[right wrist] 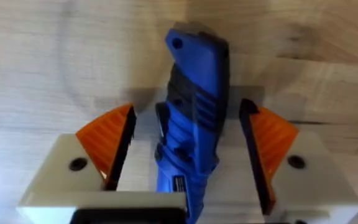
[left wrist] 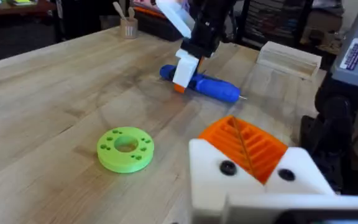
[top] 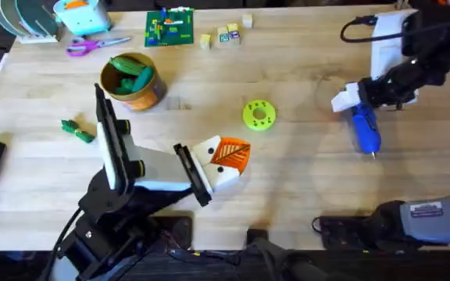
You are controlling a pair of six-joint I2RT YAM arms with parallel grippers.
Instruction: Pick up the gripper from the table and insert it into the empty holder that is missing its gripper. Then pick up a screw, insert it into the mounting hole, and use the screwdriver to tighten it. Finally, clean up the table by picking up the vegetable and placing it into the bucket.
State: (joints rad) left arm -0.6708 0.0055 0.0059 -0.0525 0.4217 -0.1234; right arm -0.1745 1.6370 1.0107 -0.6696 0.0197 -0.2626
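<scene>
The blue screwdriver (top: 365, 129) lies flat on the counter (top: 303, 179) near its right edge, silver tip toward the near edge. The right pincer (right wrist: 188, 158) stands over the handle with its orange pads (right wrist: 107, 140) spread to either side, not yet touching the plastic, so the step in hand looks like picking up the tool. To do it well, I would judge that the pincer should come down square across the thick ribbed part of the handle, centred between the pads, and press together firmly so the tool cannot roll or tip when lifted.

Toward the middle of the counter sits a lime-green ring-shaped disc (top: 258, 114), and just nearer, the left pincer (top: 226, 160) rests low with orange pads fitted; whether it is spread or pressed together I cannot tell. The yellow-orange bucket (top: 135, 87) stands toward the far left, green pieces already inside. One green vegetable (top: 77, 129) lies apart from it, near the left edge.
</scene>
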